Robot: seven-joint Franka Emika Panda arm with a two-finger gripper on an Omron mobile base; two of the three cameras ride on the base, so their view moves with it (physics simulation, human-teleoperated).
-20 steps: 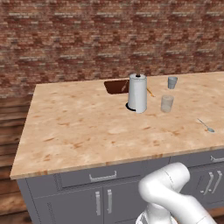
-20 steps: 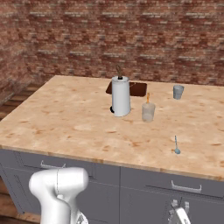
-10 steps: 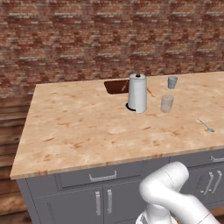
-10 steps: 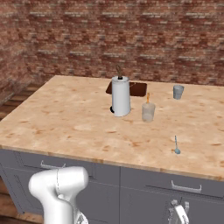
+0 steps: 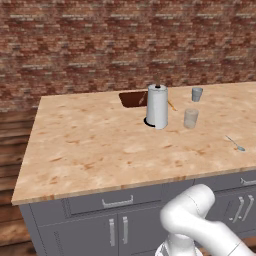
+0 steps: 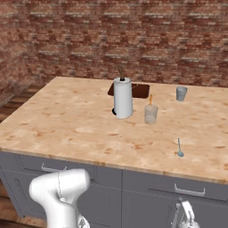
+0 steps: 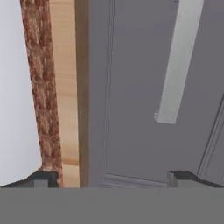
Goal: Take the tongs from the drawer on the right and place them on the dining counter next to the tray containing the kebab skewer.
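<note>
1. Brick wall (image 5: 100, 45), red-brown with pale mortar, runs across the whole back of the room; wood-plank floor (image 5: 12, 145) shows at 9 o'clock of the island in the left base view.

2. Dining counter (image 5: 90, 145): peach-tan speckled stone, thick edge, on a grey cabinet base (image 6: 147, 196) with silver bar handles on the drawer fronts and doors.

3. Tray (image 6: 140, 91), dark reddish-brown, lies on the far half of the top, near the back edge. White paper-towel roll (image 6: 123, 99) stands upright just in front of it and hides part of it.

4. Kebab skewer (image 5: 171, 105): thin brownish stick on the tray, partly behind the roll. Cannot tell whether it rests in the tray or across its rim.

5. Clear glass (image 6: 151, 114) stands upright at 3 o'clock of the roll, just beside it. Small grey cup (image 6: 181, 93) stands farther back, at 1 o'clock of the glass, apart from it.

6. Silver spoon (image 6: 179, 148) lies alone toward the front right of the top, at 5 o'clock of the glass, well apart from the rest.

7. Gripper (image 7: 113, 178): two dark fingertips (image 7: 43, 178) stand far apart at the frame's bottom corners, wide, nothing between them. It faces a flat grey cabinet panel (image 7: 131, 87) at close range; a pale bar handle (image 7: 179, 61) runs down from 12 o'clock toward 3 o'clock. A strip of tan counter edge and brick lies at 9 o'clock.

8. Drawer on the right (image 6: 189, 190): grey front under the counter edge, closed. Tongs not seen.
</note>
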